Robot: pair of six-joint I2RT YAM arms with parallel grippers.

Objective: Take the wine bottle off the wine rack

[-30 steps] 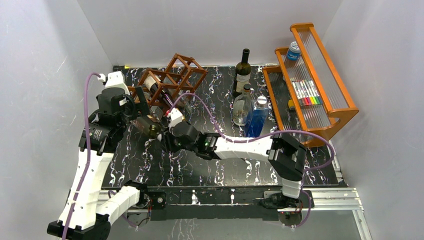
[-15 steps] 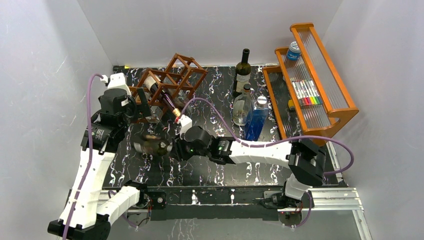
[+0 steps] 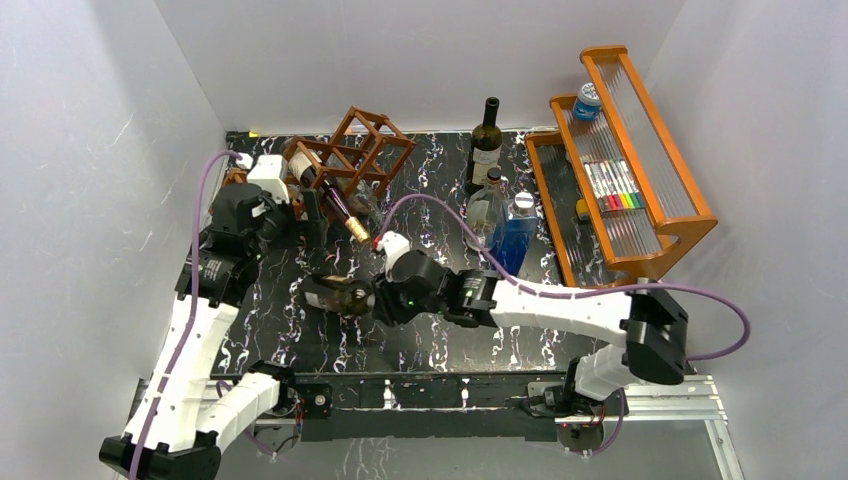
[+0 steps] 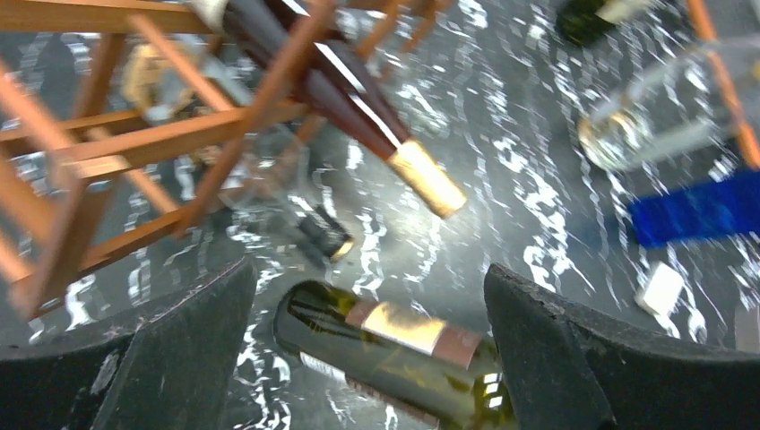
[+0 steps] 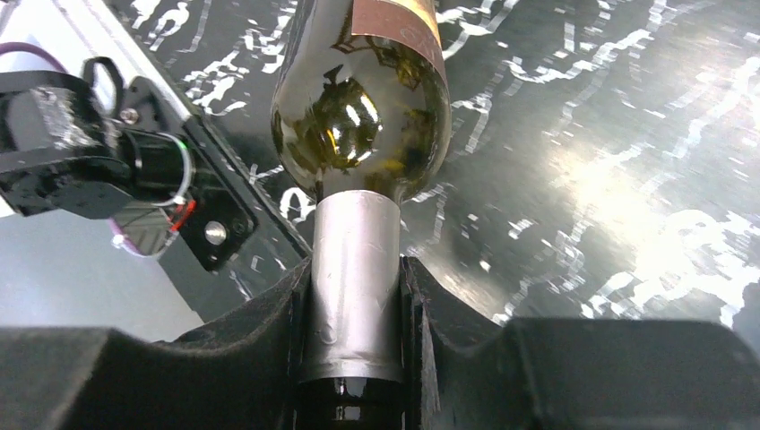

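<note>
Two tools: right tool (image 5: 354, 300) clenched silver-foiled neck of green wine bottle (image 5: 363, 116), which lay level over surface (image 3: 330, 345), apart from wine rack (image 3: 345, 160); left tool (image 4: 372, 345) released, jaws wide.

- We count three wine bottles: a gold-capped wine bottle (image 3: 335, 200) at eleven o'clock, an upright wine bottle (image 3: 486, 140) at twelve, an olive wine bottle (image 3: 335, 295) at eight.
- One wine rack (image 3: 375, 135).
- At least two clear bottles (image 3: 484, 218), one blue bottle (image 3: 515, 238).
- One orange shelf (image 3: 680, 215) at two o'clock, with one blue-lidded jar (image 3: 588, 100) on it.
</note>
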